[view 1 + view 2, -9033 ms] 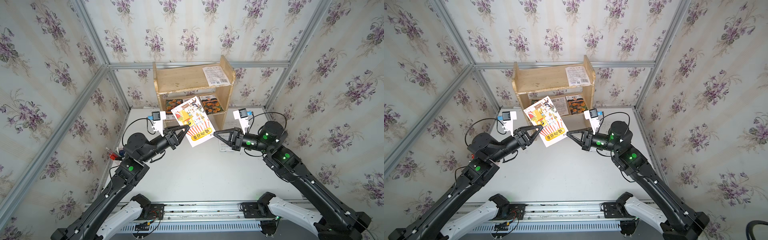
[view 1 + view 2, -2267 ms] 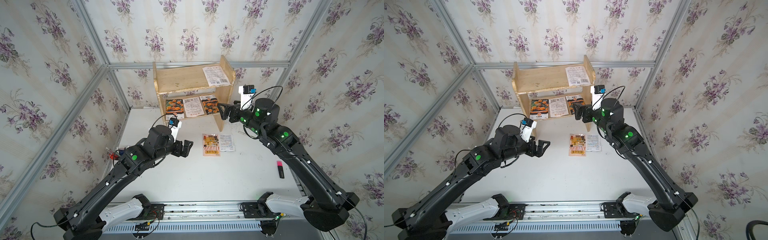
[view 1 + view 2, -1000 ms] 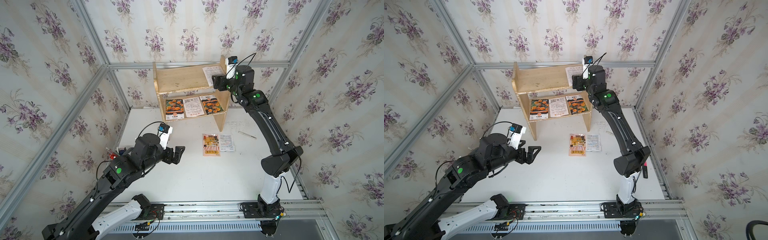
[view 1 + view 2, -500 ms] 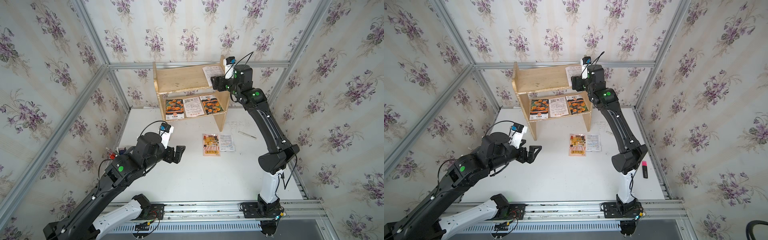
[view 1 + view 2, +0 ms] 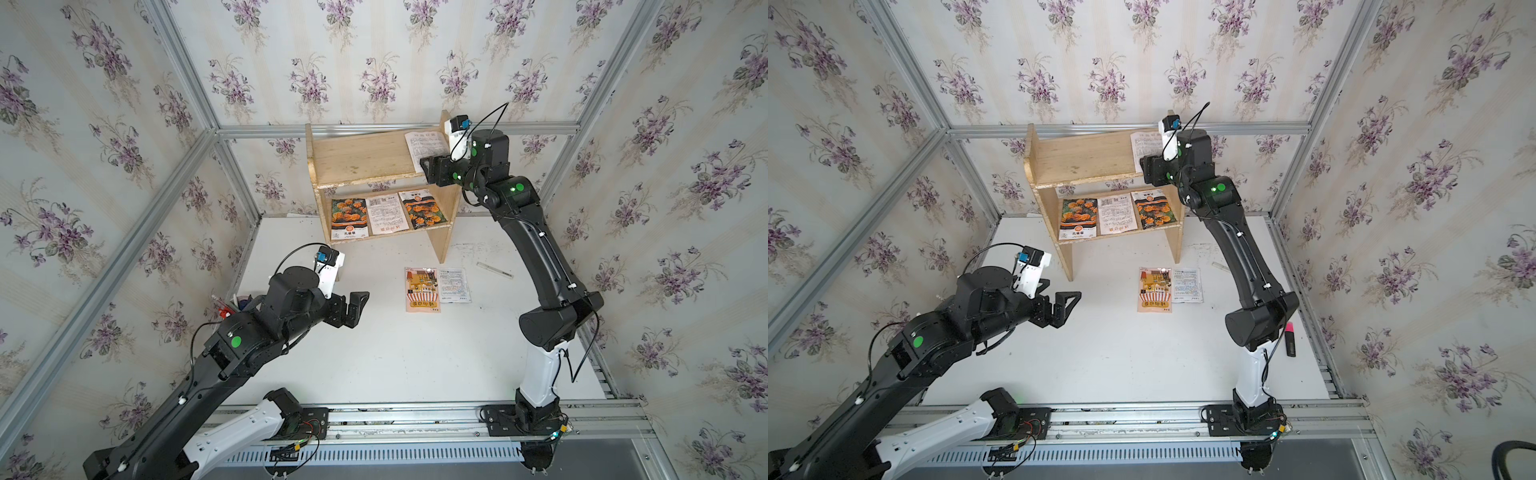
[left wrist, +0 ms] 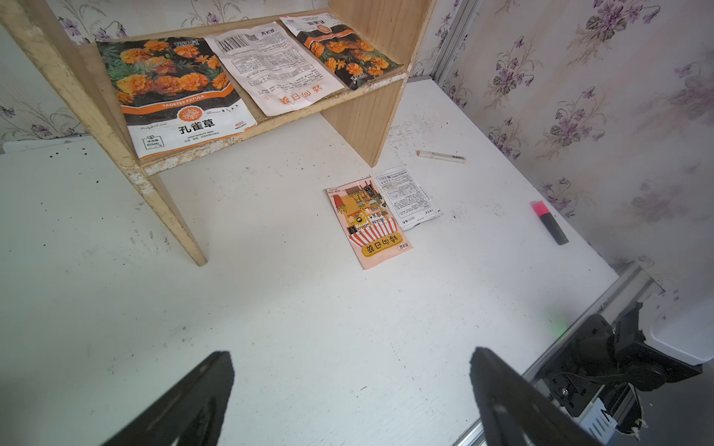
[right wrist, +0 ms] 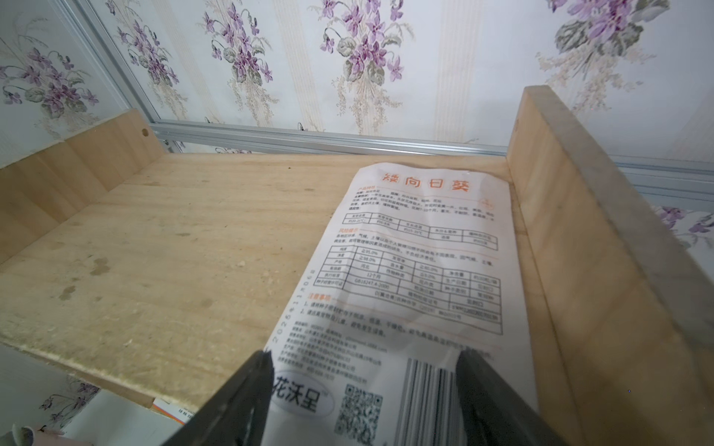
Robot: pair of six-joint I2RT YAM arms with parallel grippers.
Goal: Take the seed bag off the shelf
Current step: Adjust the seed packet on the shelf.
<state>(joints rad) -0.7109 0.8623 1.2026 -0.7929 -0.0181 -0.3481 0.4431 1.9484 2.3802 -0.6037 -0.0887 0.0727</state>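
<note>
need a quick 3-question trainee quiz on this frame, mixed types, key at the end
1. Multiple choice: the right gripper, jaws open, straddles one end of a white seed bag. Where on the shelf does that bag lie?
A) lower tier
B) top tier
C) under the shelf
2. True or false: the left gripper holds a packet.
3. Count: how many packets lie on the shelf's lower tier?

Key: 1 B. 2 False; it hangs open and empty. 3 Three: two with orange flowers and a white one between them.
</note>
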